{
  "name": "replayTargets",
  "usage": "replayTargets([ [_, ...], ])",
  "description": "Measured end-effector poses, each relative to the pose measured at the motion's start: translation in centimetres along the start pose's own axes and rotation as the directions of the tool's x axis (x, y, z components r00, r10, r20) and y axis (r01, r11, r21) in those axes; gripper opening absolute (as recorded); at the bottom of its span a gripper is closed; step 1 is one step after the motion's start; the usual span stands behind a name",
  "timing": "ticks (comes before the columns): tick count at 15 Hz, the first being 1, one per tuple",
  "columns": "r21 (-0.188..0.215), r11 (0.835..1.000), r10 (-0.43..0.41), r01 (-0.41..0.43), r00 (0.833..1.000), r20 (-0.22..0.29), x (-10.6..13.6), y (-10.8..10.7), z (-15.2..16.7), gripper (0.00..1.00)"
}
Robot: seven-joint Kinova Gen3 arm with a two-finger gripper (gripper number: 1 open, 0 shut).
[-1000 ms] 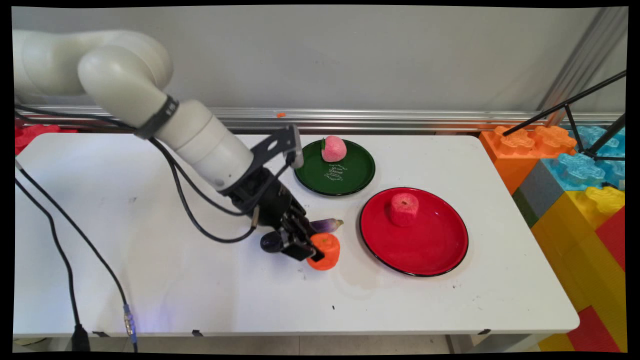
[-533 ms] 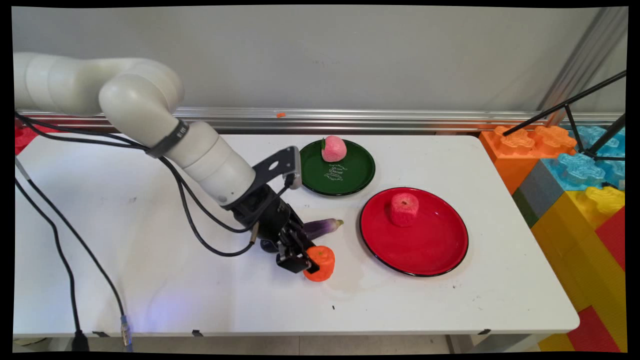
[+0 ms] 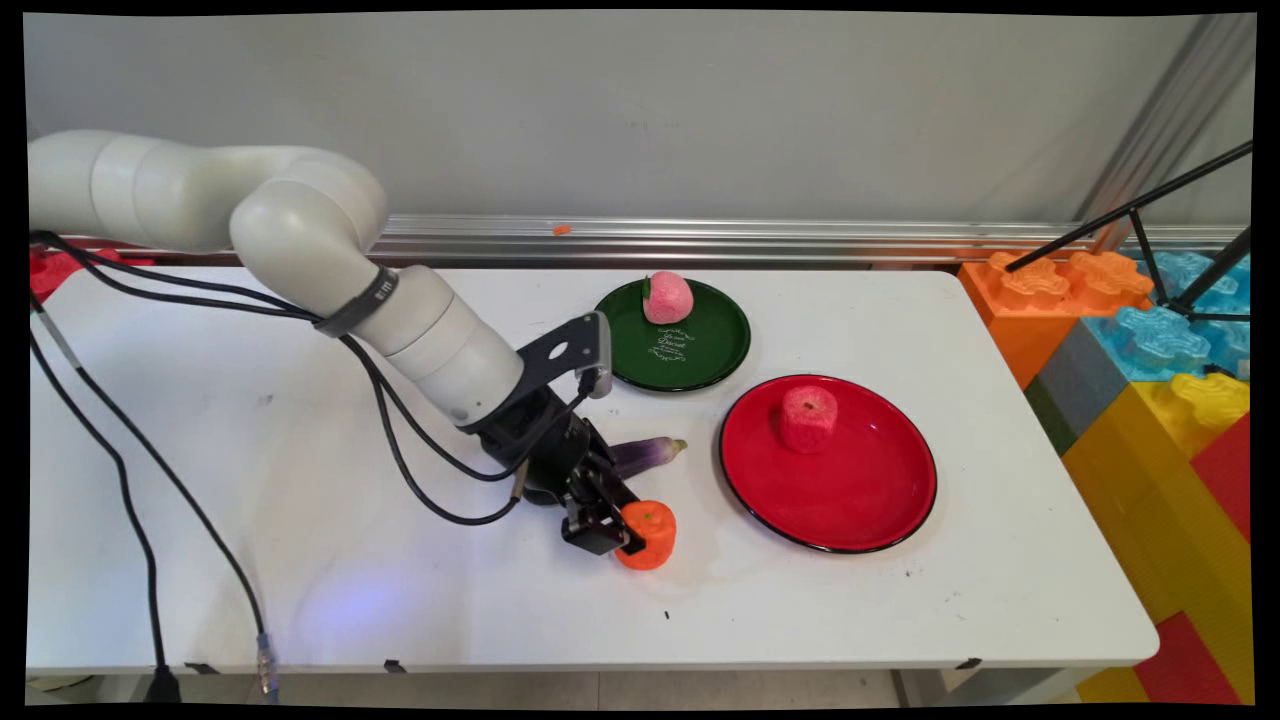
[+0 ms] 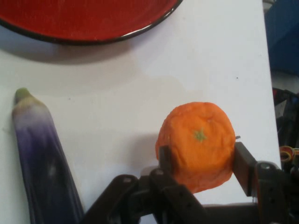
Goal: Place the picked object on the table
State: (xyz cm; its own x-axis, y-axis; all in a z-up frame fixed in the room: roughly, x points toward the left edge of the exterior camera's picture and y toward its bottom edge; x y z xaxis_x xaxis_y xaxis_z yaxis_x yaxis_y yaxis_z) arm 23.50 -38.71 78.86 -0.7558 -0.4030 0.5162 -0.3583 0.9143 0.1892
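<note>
My gripper reaches down to the white table's middle, shut on an orange toy fruit. In the hand view the orange sits squeezed between the two black fingers, and my gripper holds it at its sides. A purple eggplant lies just behind the hand, partly hidden by it. The eggplant runs along the hand view's left side, apart from the orange.
A red plate with a red apple piece lies right of the orange; its rim shows in the hand view. Behind, a green plate holds a pink peach. Big toy blocks stand at the right.
The hand has come lower and nearer the table's front edge, and the orange has shifted that way between the fingers. The eggplant and plates have stayed put.
</note>
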Motion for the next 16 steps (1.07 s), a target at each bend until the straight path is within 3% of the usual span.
replayTargets([
  [16, 0.005, 0.999, 0.046, -0.046, 0.999, -0.007, -0.7, -0.8, 1.7, 0.0],
])
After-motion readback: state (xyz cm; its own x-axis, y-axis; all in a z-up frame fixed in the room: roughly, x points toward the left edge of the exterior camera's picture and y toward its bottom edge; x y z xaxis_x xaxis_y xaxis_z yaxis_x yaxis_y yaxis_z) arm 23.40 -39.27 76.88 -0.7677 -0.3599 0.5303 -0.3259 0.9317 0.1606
